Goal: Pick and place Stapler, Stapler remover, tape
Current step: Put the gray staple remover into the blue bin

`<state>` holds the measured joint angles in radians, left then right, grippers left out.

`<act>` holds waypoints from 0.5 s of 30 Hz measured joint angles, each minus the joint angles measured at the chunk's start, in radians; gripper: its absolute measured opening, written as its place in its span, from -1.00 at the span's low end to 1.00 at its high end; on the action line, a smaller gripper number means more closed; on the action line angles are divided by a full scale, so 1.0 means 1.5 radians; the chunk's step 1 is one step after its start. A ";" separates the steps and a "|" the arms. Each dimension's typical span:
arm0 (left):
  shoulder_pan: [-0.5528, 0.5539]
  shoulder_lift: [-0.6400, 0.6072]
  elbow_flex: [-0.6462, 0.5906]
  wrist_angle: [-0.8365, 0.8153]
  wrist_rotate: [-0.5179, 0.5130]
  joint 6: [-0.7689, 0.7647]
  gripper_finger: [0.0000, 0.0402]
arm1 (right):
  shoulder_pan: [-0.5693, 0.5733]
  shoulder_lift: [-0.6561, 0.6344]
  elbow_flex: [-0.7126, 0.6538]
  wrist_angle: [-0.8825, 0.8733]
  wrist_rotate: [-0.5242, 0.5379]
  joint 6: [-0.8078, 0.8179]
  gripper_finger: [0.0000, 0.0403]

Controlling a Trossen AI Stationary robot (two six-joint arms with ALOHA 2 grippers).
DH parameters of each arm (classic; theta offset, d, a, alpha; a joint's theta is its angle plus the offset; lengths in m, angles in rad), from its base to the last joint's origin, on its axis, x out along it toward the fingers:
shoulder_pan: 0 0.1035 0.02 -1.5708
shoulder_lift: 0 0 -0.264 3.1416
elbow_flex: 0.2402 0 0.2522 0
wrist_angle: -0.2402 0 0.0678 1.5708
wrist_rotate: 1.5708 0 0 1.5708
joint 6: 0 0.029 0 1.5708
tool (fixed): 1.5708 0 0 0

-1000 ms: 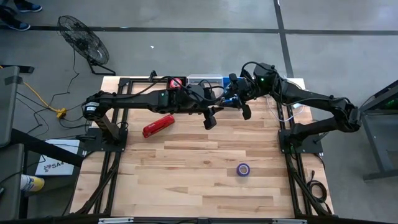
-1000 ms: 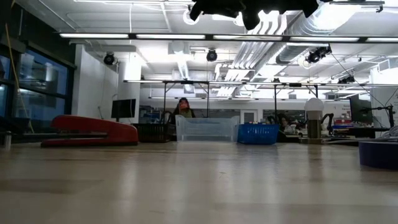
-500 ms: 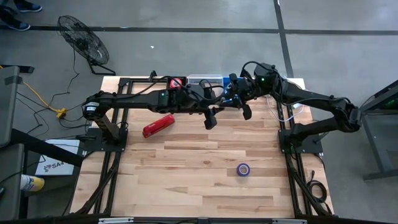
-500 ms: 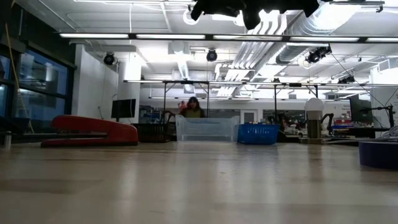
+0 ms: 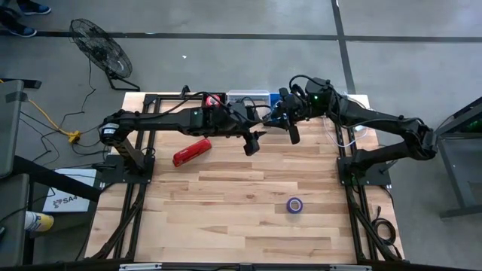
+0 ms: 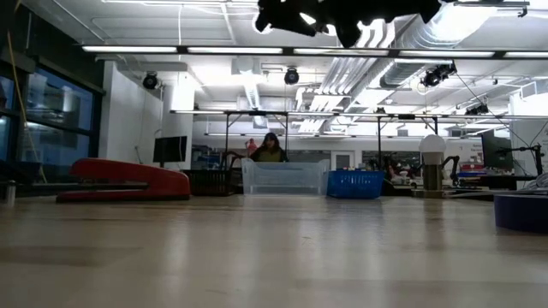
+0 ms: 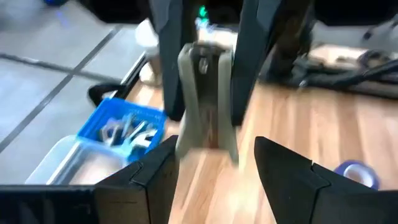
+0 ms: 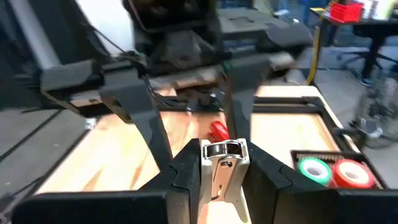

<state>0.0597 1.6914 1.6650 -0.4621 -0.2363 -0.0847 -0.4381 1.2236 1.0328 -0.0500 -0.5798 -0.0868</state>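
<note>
1. Two grippers meet above the far middle of the table, near the bins at its back edge; my left gripper (image 5: 252,143) and my right gripper (image 5: 292,135) face each other.
2. Right fingers (image 8: 186,171) are clamped on the stapler remover (image 8: 225,167); it stands upright between them.
3. Left fingers (image 7: 155,171) stand apart on either side of the remover, gripping nothing.
4. Stapler (image 5: 192,151) lies on the wood on my left side, well apart from both grippers.
5. Blue tape (image 5: 294,204) sits alone toward the near right of the table.
6. At the table's back edge a blue bin (image 7: 121,127) holds small parts; a green roll (image 8: 314,169) and a red roll (image 8: 348,173) sit side by side.
</note>
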 joint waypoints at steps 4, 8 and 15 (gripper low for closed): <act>-0.001 -0.013 0.000 -0.064 -0.057 0.002 0.01 | -0.007 0.000 0.000 -0.028 0.040 0.004 -0.62; -0.001 -0.022 0.000 -0.105 -0.087 0.001 0.01 | -0.027 0.000 0.000 -0.053 0.068 0.019 -0.62; -0.001 -0.038 0.000 -0.189 -0.125 -0.036 0.01 | -0.078 0.000 0.000 -0.122 0.134 0.042 -0.62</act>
<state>0.0589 1.6345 1.6650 -0.7451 -0.4232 -0.1385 -0.5556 1.2236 1.0328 -0.2331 -0.3780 -0.0238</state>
